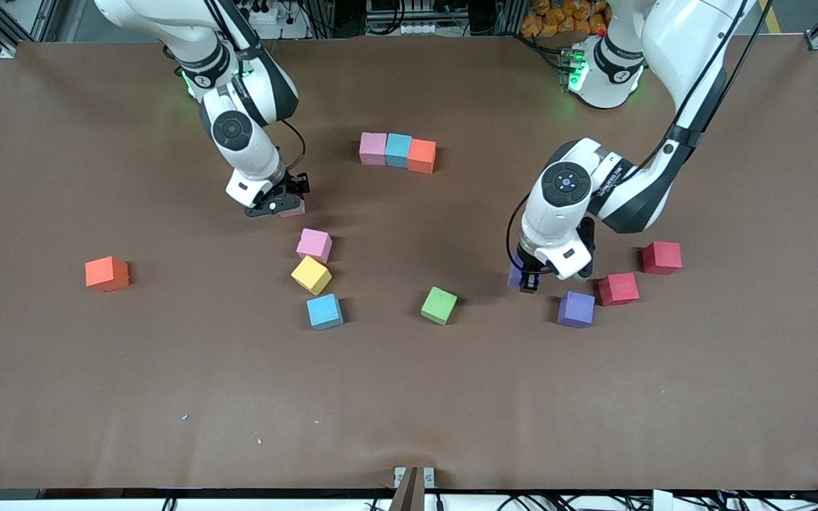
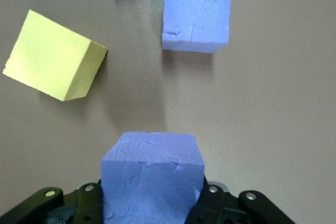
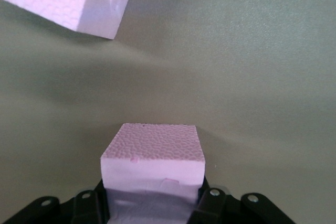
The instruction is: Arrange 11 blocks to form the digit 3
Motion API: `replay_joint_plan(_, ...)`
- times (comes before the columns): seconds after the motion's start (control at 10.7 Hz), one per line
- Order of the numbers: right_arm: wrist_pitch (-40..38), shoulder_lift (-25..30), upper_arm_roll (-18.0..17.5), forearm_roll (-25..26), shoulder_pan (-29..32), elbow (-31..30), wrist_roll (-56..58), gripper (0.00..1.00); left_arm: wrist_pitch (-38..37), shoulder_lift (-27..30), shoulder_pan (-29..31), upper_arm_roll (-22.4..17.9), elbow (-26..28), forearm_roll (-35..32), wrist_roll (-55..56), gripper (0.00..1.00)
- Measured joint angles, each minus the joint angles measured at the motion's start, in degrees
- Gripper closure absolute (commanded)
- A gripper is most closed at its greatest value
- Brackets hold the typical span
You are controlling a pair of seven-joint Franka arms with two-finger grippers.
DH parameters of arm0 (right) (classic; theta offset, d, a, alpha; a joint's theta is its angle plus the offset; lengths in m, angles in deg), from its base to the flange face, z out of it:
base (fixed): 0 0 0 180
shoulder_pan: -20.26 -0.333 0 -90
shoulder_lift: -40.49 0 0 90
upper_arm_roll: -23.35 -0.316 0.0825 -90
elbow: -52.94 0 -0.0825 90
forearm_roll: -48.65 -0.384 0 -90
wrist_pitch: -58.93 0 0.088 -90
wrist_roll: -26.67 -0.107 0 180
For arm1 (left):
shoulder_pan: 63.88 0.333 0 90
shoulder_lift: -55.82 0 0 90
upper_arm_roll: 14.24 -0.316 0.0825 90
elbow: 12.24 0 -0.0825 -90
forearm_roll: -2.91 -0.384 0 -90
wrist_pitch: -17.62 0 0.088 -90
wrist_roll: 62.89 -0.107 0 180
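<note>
Left gripper (image 1: pixel 528 282) is clamping a purple block (image 2: pixel 152 177) beside the green block (image 1: pixel 439 305); right gripper (image 1: pixel 282 206) is pinching a pink block (image 3: pixel 152 169) near the pink-blue-orange row (image 1: pixel 397 151).

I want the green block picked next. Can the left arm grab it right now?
Probably not yet. The left gripper is already shut on a purple block, so its fingers are full. The path to the green block looks free, with only bare table between, once it sets the purple one down.

No readable text, label or number shows on anything in view, apart from the printed lettering on the left arm.
</note>
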Motion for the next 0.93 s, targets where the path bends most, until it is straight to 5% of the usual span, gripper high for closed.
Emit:
replay_joint_plan(0.47, -2.09, 1.14, -0.09, -0.19, -0.14, 0.59, -2.79, 1.0, -0.08, -1.05, -0.02, 0.03, -0.64, 0.26, 0.0, 1.0)
replay_joint_plan(0.93, -4.32, 4.1, -2.33, -0.82, -7.4, 2.53, -20.62, 1.0, -0.22, -1.14, 0.02, 0.02, -0.72, 0.34, 0.0, 1.0)
